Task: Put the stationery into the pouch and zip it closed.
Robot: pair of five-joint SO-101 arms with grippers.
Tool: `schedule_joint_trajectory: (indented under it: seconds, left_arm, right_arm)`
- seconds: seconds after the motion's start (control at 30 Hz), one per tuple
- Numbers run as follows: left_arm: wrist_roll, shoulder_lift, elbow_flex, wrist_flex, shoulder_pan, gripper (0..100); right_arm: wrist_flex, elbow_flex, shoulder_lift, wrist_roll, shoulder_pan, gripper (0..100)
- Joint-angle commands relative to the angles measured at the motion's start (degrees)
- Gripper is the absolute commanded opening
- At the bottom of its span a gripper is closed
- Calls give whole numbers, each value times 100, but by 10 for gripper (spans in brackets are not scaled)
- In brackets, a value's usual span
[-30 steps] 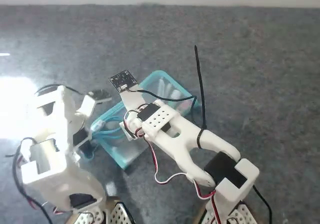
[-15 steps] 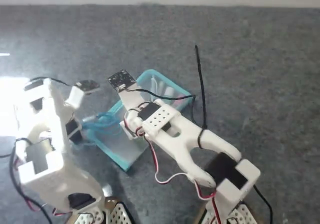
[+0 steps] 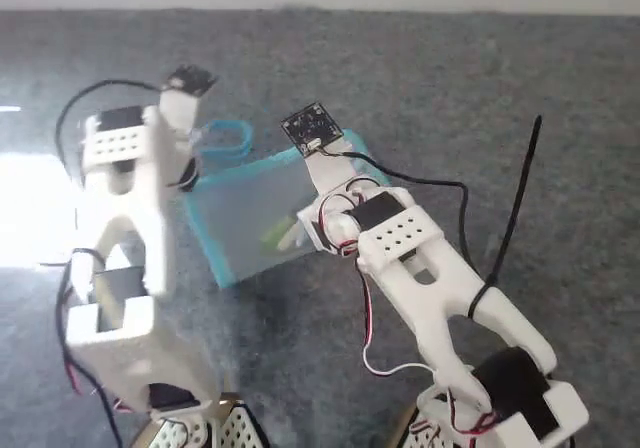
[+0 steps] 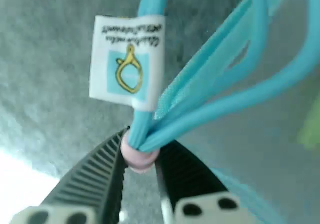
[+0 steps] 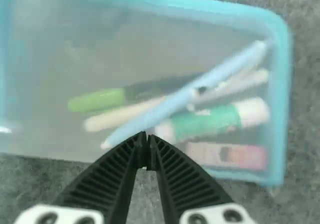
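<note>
The translucent teal pouch lies tilted mid-table with pens showing through it. Inside it I see a green marker, a blue pen, a green-and-white glue stick and a pink eraser. My left gripper is shut on the pink bead of the pouch's teal cord, beside a white tag. In the high view the left gripper sits at the pouch's far-left corner. My right gripper is shut at the pouch's near edge, its tips overlapping the rim.
The grey speckled table has free room to the right and at the back. A black cable rises from the right arm. Bright glare covers the table's left side. Both arm bases stand at the near edge.
The left arm has swung up and away from the near left, pulling the cord. The pouch has shifted and turned toward the far side. The right arm has moved right with it.
</note>
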Motion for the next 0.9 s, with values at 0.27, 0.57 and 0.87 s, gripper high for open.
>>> schedule_joint_trajectory:
  seconds: [0.27, 0.57, 0.87]
  left_arm:
    - [334, 1793, -3213, 642, 1679, 13]
    - [1090, 3007, -4998, 1152, 1468, 13]
    - [1530, 3710, -5560, 1609, 1468, 13]
  right_arm:
    - [-708, -167, -101, 554, 681, 11]
    - [-1103, -1292, 1938, 53, 330, 123]
    - [-611, -2787, 3468, -1389, 822, 58]
